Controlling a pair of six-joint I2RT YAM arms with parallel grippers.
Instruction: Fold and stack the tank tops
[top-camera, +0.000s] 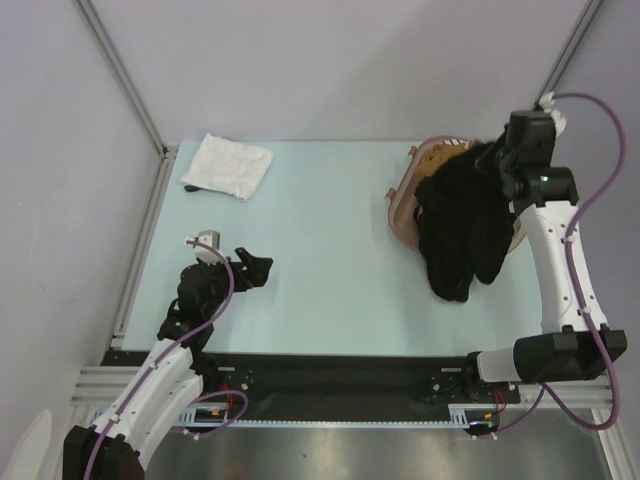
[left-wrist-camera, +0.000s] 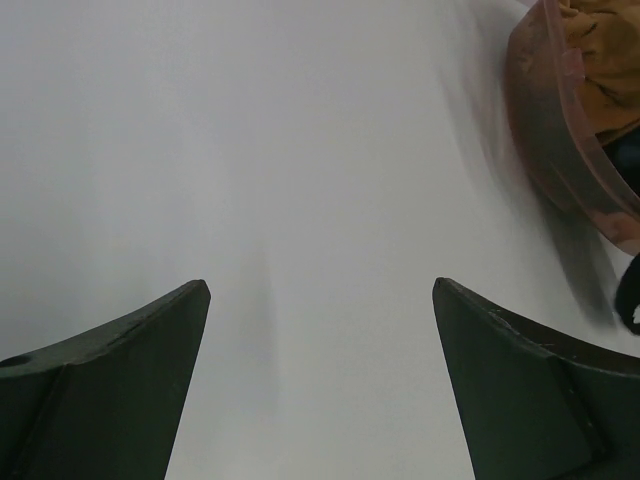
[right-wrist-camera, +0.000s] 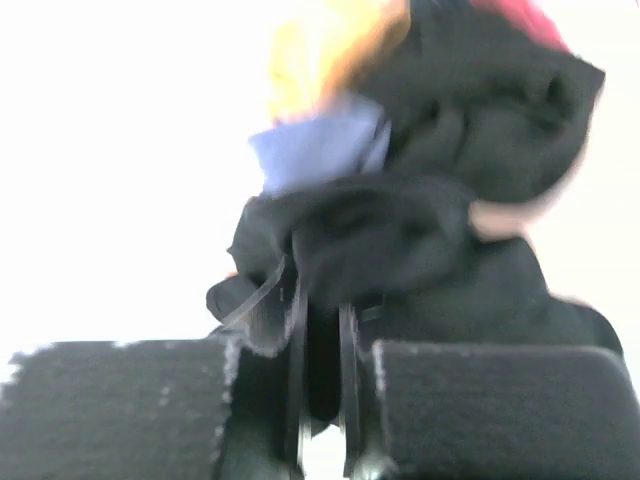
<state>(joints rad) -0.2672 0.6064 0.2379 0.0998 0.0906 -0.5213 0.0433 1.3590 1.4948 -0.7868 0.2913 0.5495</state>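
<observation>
A folded white tank top (top-camera: 228, 165) lies on the table at the back left. A patch of slate grey-blue tank top (right-wrist-camera: 318, 150) shows in the clothes pile, just beyond the black cloth. My right gripper (top-camera: 497, 160) (right-wrist-camera: 322, 310) is shut on a black garment (top-camera: 460, 225) (right-wrist-camera: 400, 240), which hangs from it and drapes down over the basket's front. Low over bare table at the near left, my left gripper (top-camera: 255, 268) (left-wrist-camera: 320, 285) is open with nothing between its fingers.
A pinkish-brown basket (top-camera: 400, 205) (left-wrist-camera: 560, 130) stands at the right, with mustard cloth (top-camera: 440, 158) (right-wrist-camera: 320, 50) and a bit of red cloth (right-wrist-camera: 520, 15) in it. Metal frame posts and grey walls border the table at the back and the sides.
</observation>
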